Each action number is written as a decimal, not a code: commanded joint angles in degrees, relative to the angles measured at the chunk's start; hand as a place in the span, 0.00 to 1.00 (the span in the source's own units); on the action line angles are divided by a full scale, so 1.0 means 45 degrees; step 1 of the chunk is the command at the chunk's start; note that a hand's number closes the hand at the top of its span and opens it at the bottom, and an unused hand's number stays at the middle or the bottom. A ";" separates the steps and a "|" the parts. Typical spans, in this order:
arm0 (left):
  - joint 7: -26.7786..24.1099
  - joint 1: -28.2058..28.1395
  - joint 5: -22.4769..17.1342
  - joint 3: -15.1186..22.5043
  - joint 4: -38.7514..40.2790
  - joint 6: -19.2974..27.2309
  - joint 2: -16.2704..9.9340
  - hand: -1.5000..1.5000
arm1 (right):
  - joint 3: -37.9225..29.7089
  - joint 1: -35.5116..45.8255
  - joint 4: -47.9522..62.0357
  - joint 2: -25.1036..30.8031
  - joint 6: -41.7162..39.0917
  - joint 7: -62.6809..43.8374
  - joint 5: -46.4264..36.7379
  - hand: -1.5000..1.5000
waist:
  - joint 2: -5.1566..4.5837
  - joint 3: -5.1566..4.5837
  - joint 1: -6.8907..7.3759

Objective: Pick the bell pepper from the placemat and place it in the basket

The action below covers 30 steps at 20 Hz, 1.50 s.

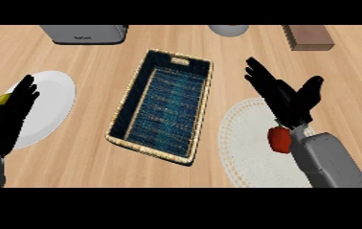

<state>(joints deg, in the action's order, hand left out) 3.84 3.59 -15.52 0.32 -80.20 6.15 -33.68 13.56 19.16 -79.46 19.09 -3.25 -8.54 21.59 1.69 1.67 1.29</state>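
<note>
The right robot hand point(286, 96) hung open, fingers spread, over the white placemat point(244, 142), with the red bell pepper point(280, 139) lying just below its wrist. The basket point(164, 106) sat to its left on the counter point(92, 161). The left robot hand point(17, 110) rested open over a white plate point(53, 103).

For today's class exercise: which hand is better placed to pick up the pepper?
The right hand: it hovers open over the placemat beside the pepper. The left hand rests over the plate, away from the basket.
</note>
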 commanded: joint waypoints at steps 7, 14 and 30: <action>-0.0914 0.0961 0.1101 0.0535 -0.1142 0.0199 0.0164 0.50 | -0.3276 0.0987 -0.0876 -0.2053 0.3711 0.2624 0.0531 1.00 | 0.0297 0.0172 -0.1917; -0.1241 0.1633 0.2004 0.1459 -0.1767 0.0010 0.0618 0.50 | 0.1781 0.2083 0.0260 -0.4113 0.8161 0.1399 -0.4357 0.00 | -0.0329 -0.0397 -0.0186; -0.1038 0.1499 0.2401 0.1802 -0.1748 0.0412 0.0999 0.50 | 0.4865 0.6495 0.0839 0.3018 -0.1685 -0.8617 -0.6951 0.00 | -0.0035 -0.0495 -0.0492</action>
<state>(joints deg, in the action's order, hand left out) -0.83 10.62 -5.14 8.11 -87.78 7.81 -29.43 32.13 44.62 -73.65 29.69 3.66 -39.06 -12.96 1.55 -0.69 -1.02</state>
